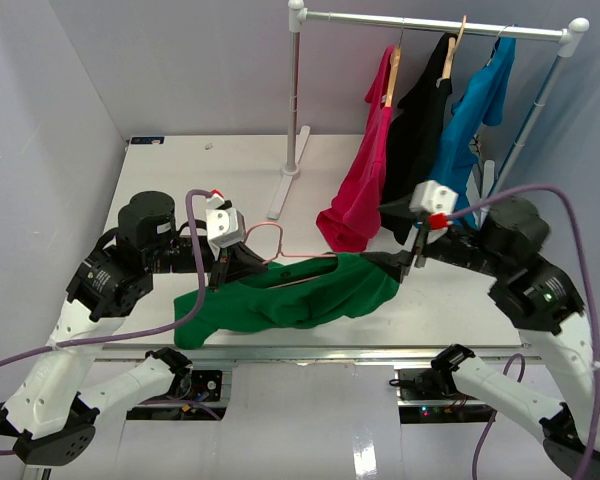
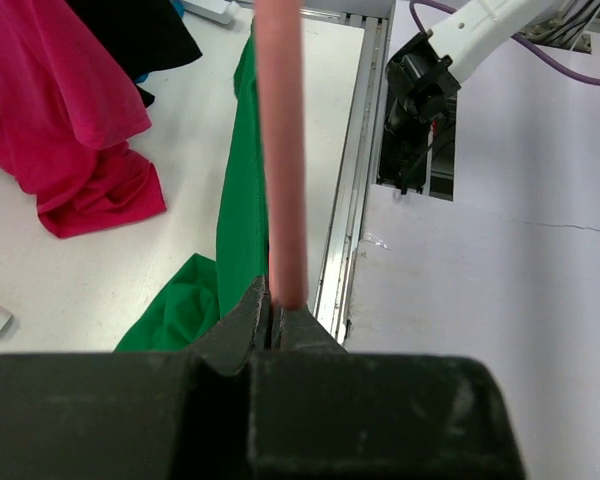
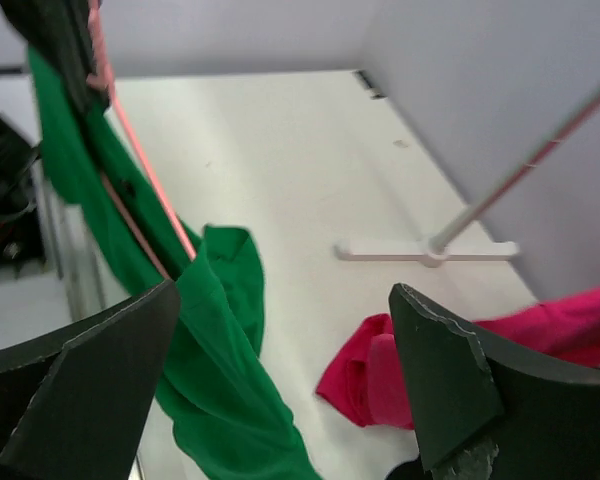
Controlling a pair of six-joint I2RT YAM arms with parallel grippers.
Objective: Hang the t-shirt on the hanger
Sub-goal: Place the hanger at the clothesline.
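Note:
The green t-shirt (image 1: 300, 292) hangs bunched above the table's front edge, draped partly over the pale pink wire hanger (image 1: 277, 232). My left gripper (image 1: 230, 266) is shut on the hanger's wire (image 2: 280, 150), which runs straight out from its jaws (image 2: 272, 310) with the green cloth (image 2: 242, 220) hanging beside it. My right gripper (image 1: 409, 264) is at the shirt's right end. Its jaws (image 3: 280, 300) are wide open with nothing held between them. The shirt (image 3: 210, 380) and the hanger wire (image 3: 145, 180) pass by its left finger (image 3: 100, 370).
A white clothes rack (image 1: 430, 20) stands at the back with a magenta-red shirt (image 1: 365, 185), a black garment (image 1: 420, 130) and a turquoise-blue shirt (image 1: 470, 120). Its foot (image 1: 285, 188) lies mid-table. The magenta hem (image 3: 380, 380) hangs above the table near my right gripper. A metal rail (image 1: 310, 352) edges the front.

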